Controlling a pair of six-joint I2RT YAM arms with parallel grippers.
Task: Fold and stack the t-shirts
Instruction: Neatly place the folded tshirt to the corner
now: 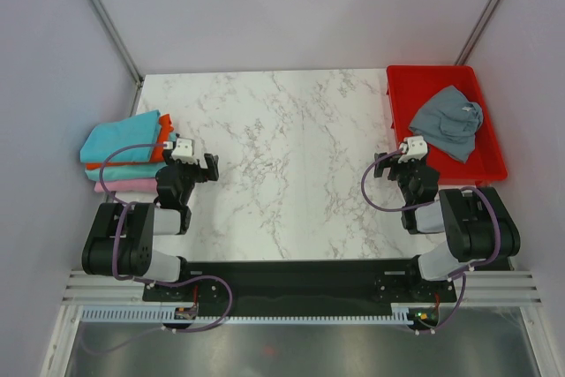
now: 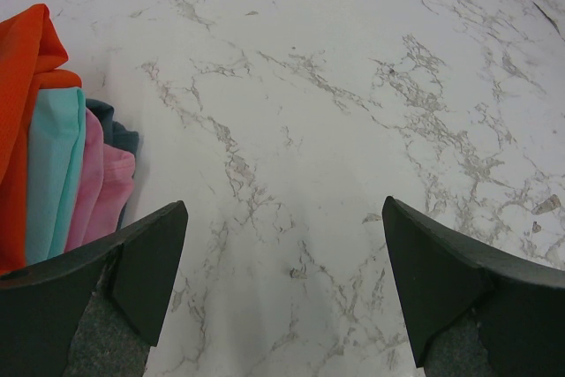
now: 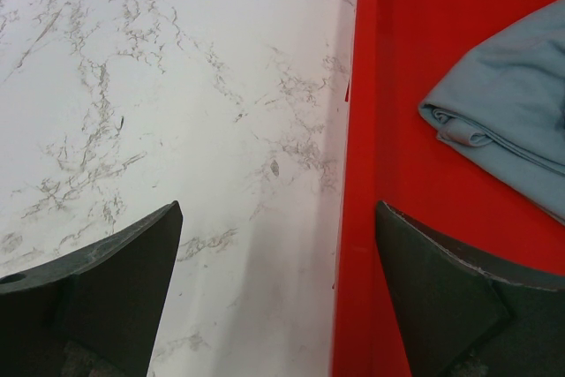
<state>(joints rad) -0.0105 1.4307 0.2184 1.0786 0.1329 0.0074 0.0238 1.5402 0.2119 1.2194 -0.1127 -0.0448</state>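
A stack of folded t-shirts lies at the table's left edge, with turquoise on top, then orange-red, teal and pink. In the left wrist view its edge shows orange-red, turquoise, pink and teal layers. A slate grey t-shirt lies crumpled in the red tray; its folded edge is in the right wrist view. My left gripper is open over bare marble just right of the stack. My right gripper is open and empty, straddling the tray's left wall.
The white marble table spans the space between the two arms. Grey walls and metal posts enclose the back and sides. The tray stands at the far right corner.
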